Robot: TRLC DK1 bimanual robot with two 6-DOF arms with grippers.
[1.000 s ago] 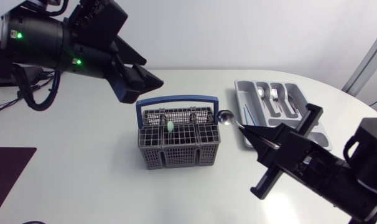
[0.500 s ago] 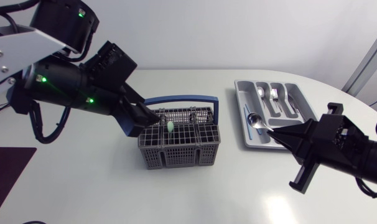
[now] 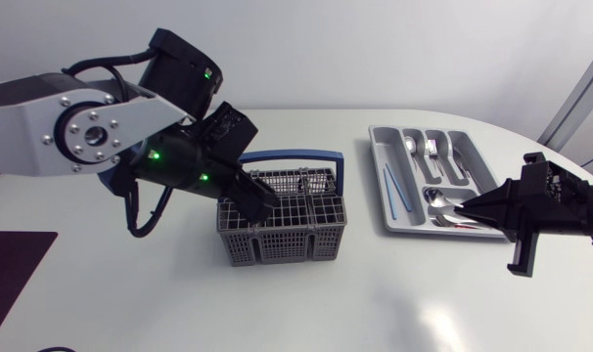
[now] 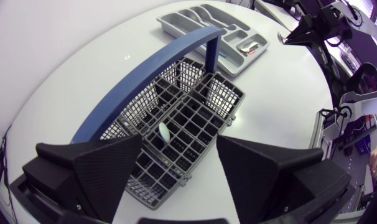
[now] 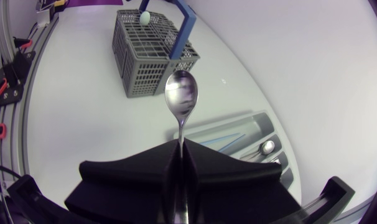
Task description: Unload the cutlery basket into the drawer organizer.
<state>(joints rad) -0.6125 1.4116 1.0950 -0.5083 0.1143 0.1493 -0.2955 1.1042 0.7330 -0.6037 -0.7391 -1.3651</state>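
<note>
Basket duty falls to the left side: the left gripper hangs just above the grey basket, beside its blue carrying handle. Its fingers are spread wide with nothing between them, probably so they can drop around the next piece. The only piece visible inside is one pale green handle, standing upright in a middle cell right under the gap. The basket looks nearly unloaded.

To the right, the organizer lies well apart from the basket on the white table. Two thin blue sticks lie in its left slot and some metal cutlery in the far ones.

At the far right, the right gripper is pressed together on a spoon, pinching it by the handle so the bowl points out ahead. It holds the bowl over the organizer's near right compartment, seemingly to lay it there. Whether the spoon already touches the tray I cannot tell.
</note>
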